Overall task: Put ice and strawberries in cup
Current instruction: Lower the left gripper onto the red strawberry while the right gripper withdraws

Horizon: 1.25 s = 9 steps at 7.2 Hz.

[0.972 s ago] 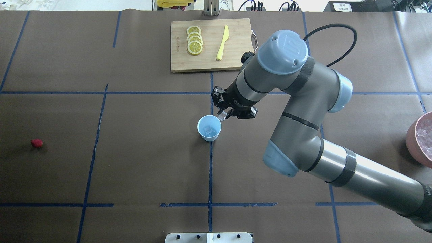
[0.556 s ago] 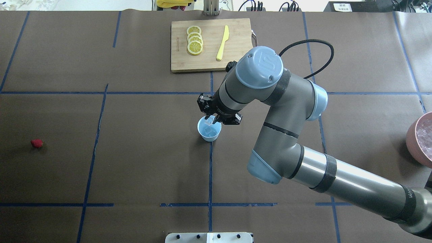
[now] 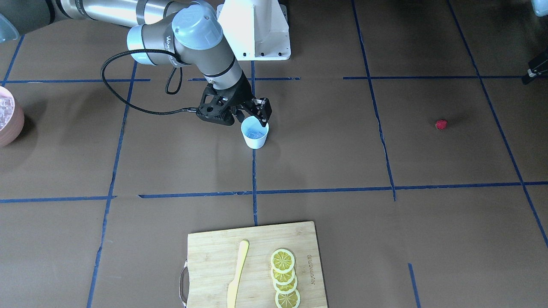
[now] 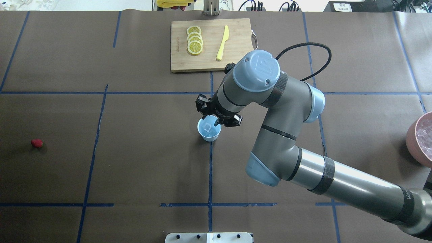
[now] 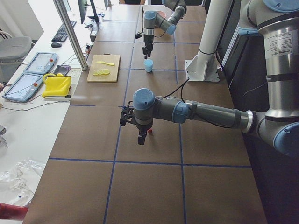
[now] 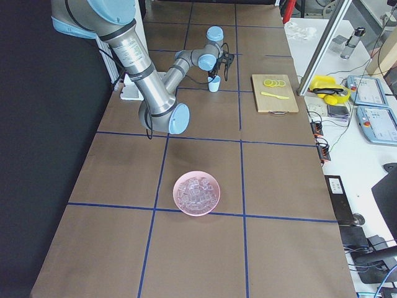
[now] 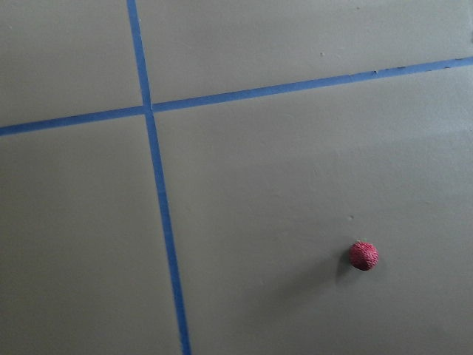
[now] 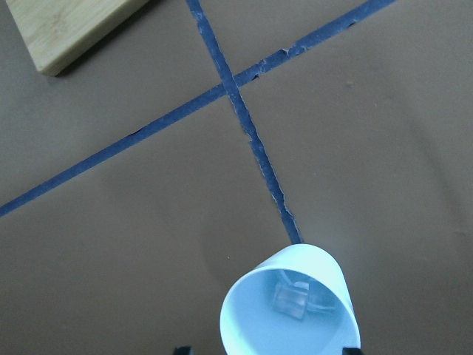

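Reader: Cup (image 4: 209, 137) and right gripper (image 4: 215, 119): how do they stand?

Legend: Cup upright, directly beneath the fingers. Jaws released: in the right wrist view both tips show at the lower edge, spread wider than the cup's mouth, with nothing between them. At least two ice cubes lie on the cup's pale-blue floor; whether others lie under them cannot be told.

Reader: And the strawberry (image 7: 363, 254)?

Legend: On the bare table (image 4: 135, 168), not yet in the cup, well apart from the right fingers. The left gripper (image 5: 140, 138) hangs high up, well off to the side of it. In the left wrist view the berry sits off-centre, toward the lower right, so a sideways correction seems needed before descent. Long axis too small to judge. Left fingers appear only in the side view and at the edge of the front view, so their state cannot be told. Left arm clearly nearer, hence the likely picker.

Reader: Other containers?

Legend: Pinkish bowl (image 4: 411, 138), well apart from both grippers, holding many pieces of ice (image 6: 197, 192).
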Each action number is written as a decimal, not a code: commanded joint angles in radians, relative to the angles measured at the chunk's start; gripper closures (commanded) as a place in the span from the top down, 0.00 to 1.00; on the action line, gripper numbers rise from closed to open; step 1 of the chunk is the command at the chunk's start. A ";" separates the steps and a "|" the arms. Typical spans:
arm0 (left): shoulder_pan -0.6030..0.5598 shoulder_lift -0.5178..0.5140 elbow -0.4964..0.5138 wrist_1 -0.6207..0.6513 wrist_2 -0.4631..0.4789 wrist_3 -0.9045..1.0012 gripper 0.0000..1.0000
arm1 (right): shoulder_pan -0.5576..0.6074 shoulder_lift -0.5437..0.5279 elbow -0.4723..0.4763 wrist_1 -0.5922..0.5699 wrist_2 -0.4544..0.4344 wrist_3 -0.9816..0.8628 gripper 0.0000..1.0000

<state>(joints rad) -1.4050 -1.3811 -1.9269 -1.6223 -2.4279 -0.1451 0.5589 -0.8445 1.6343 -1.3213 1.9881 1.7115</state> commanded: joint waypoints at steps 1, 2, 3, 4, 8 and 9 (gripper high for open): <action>0.160 0.001 0.009 -0.127 0.035 -0.230 1.00 | 0.076 -0.061 0.098 -0.009 0.038 -0.004 1.00; 0.244 0.001 0.016 -0.170 0.128 -0.301 1.00 | 0.163 -0.165 0.172 -0.006 0.135 -0.047 1.00; 0.309 -0.009 0.058 -0.245 0.154 -0.382 1.00 | 0.287 -0.247 0.223 -0.009 0.266 -0.166 1.00; 0.370 -0.012 0.127 -0.387 0.162 -0.490 0.99 | 0.403 -0.330 0.245 -0.007 0.372 -0.267 1.00; 0.528 -0.078 0.241 -0.531 0.288 -0.651 0.98 | 0.624 -0.570 0.263 -0.009 0.471 -0.665 1.00; 0.529 -0.078 0.247 -0.533 0.287 -0.653 0.97 | 0.622 -0.570 0.263 -0.010 0.471 -0.665 1.00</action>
<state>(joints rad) -0.8839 -1.4570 -1.6887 -2.1513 -2.1479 -0.7938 1.1739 -1.4000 1.8992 -1.3300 2.4572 1.0750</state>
